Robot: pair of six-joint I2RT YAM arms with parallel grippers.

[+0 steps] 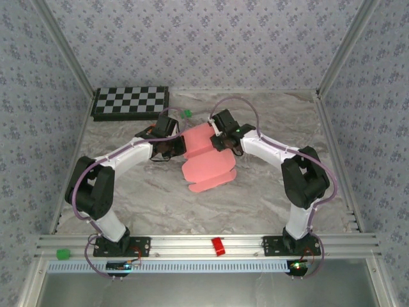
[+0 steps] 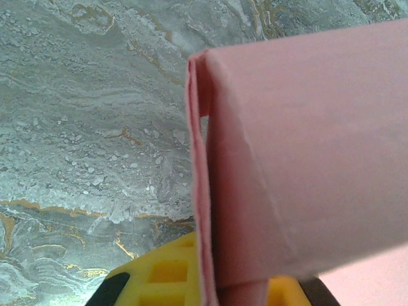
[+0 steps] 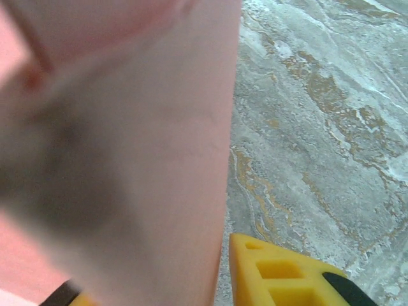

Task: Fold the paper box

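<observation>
The pink paper box (image 1: 206,163) lies half-folded in the middle of the marble table, with one flap spread toward the near side. My left gripper (image 1: 177,148) is at its left far corner. In the left wrist view, the left gripper (image 2: 217,280) is shut on an upright folded wall of the box (image 2: 299,159), which runs between the yellow fingers (image 2: 159,271). My right gripper (image 1: 220,139) is at the box's far right side. In the right wrist view a blurred pink flap (image 3: 140,159) stands between its jaws. It hides one finger, and a thin gap separates it from the other yellow finger (image 3: 280,274).
A checkerboard (image 1: 131,102) lies at the far left, with a small green piece (image 1: 186,114) beside it. On the near rail sit a red block (image 1: 218,245) and a green block (image 1: 62,254). Metal frame posts and patterned walls close in the table.
</observation>
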